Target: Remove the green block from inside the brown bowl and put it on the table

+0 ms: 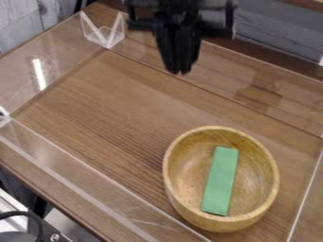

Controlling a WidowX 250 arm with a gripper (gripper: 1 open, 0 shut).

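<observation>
The green block (224, 180) lies flat inside the brown bowl (178, 163), which sits at the near right of the table (113, 104). My gripper (180, 69) hangs high above the far middle of the table, pointing straight down, well away from the bowl and up-left of it in the picture. Nothing is between its fingers. The dark fingers merge into one tapering shape, so no gap between them shows.
Low clear acrylic walls (76, 175) edge the table. A small clear stand (101, 30) sits at the far left corner. Bare wood lies between the bowl and the left wall.
</observation>
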